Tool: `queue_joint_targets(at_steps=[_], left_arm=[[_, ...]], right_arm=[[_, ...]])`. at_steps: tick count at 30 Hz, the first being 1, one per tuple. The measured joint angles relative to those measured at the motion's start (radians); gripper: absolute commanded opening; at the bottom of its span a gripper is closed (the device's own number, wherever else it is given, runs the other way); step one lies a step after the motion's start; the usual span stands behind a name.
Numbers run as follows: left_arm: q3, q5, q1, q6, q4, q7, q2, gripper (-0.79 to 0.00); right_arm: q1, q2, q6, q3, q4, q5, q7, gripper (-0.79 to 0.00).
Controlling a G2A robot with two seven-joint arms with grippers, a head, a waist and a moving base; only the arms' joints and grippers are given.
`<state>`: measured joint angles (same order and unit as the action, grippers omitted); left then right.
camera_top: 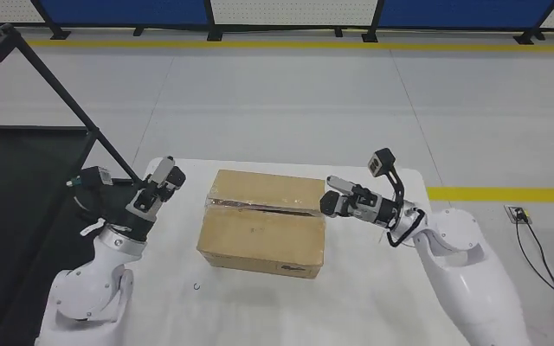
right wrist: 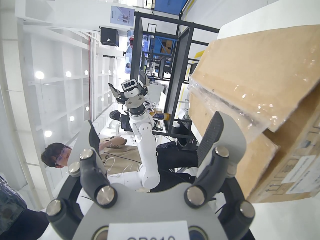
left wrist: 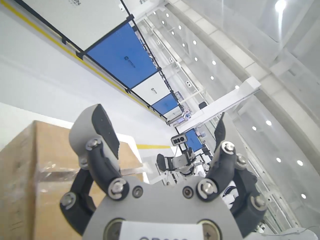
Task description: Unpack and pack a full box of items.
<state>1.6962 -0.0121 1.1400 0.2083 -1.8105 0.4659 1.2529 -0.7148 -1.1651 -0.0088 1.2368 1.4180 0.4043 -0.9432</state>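
Note:
A brown cardboard box (camera_top: 262, 227) stands in the middle of the white table (camera_top: 381, 294). Its top flaps are down, with clear tape along the seam (camera_top: 260, 204), and a dark gap shows along part of it. My left gripper (camera_top: 167, 177) is held up off the box's left end, open and holding nothing. The left wrist view shows its spread fingers (left wrist: 105, 126) above the box's corner (left wrist: 30, 163). My right gripper (camera_top: 331, 197) is close to the box's right end at seam height, open (right wrist: 152, 128) and holding nothing. There the box (right wrist: 262, 81) shows torn tape and a slightly lifted flap end.
A black frame (camera_top: 61, 91) rises along the table's left side. A small dark ring-like object (camera_top: 197, 286) lies on the table in front of the box. A printed label (camera_top: 294, 269) is on the box's front face. Bare table lies in front and to the right.

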Motion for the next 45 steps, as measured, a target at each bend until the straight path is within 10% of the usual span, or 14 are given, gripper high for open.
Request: queue_joint_targets(at_steps=[45], left_arm=[[0.045, -0.062, 0.099, 0.053, 0.085, 0.000, -0.036, 0.000]], right_arm=[[0.134, -0.059, -0.016, -0.214, -0.247, -0.046, 0.028, 0.000]])
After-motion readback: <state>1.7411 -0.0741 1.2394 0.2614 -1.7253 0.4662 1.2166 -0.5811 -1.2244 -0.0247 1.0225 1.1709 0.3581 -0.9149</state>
